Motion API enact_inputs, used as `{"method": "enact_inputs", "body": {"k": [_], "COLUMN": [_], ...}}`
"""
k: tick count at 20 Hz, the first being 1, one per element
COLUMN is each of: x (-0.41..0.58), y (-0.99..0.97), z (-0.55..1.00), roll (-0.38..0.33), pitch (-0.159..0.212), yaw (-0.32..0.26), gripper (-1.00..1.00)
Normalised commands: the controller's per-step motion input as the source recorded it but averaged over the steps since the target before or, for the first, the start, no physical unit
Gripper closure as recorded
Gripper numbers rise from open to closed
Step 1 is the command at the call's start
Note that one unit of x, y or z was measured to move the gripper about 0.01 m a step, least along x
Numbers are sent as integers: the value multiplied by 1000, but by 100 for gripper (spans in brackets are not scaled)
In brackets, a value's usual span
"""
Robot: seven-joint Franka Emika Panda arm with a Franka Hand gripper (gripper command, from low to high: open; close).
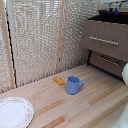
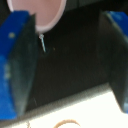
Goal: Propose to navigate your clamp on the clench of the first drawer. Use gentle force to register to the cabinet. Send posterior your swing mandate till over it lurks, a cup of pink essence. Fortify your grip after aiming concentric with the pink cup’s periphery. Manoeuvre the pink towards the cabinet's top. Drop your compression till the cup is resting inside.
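Note:
My gripper hangs over the top of the dark brown cabinet at the exterior view's upper right; only its blue fingertips show there. The first drawer stands pulled out, with its silver bar handle across the front. In the wrist view my gripper is open, its blue fingers wide apart over a dark interior. The pink cup sits at the frame edge beside one finger, outside the gap and not held. The exterior view does not show the cup.
A blue mug stands mid-table with a small yellow block beside it. A white plate lies at the exterior view's lower left. A lower drawer sits under the first. Slatted blinds back the wooden table.

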Motion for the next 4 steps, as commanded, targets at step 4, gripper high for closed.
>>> {"method": "enact_inputs", "body": {"k": [4], "x": [54], "y": [-31], "z": [859], "roll": [5], "pitch": [57], "yaw": [42], "gripper": [-100]}}
